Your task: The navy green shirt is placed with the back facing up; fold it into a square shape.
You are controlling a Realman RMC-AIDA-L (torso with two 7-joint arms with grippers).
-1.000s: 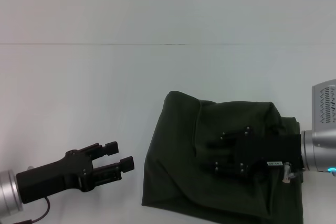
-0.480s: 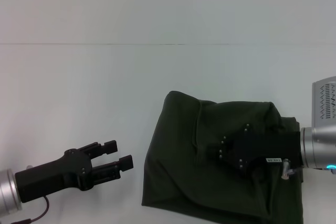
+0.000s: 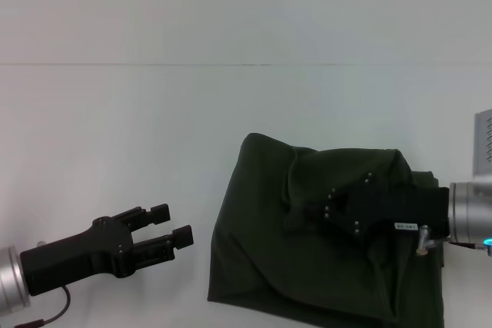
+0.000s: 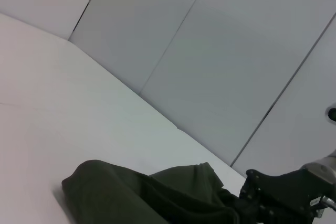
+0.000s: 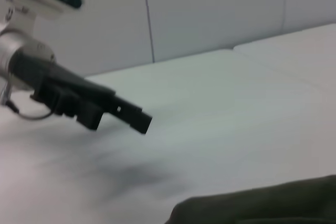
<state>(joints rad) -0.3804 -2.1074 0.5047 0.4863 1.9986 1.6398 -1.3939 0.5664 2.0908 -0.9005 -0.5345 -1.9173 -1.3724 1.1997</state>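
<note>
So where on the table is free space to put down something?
The table is bare from the back seam to the shirt, and left above the left gripper. It is crowded front-right, where the right gripper sits over the shirt.

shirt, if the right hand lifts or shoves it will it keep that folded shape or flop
Likely flop. The shirt lies in soft rounded folds with puckered creases, so a lifted edge would probably drape and sag. Pushed by the right hand, which sits over its middle, it would likely bunch rather than slide whole. It seems light for its spread.
</note>
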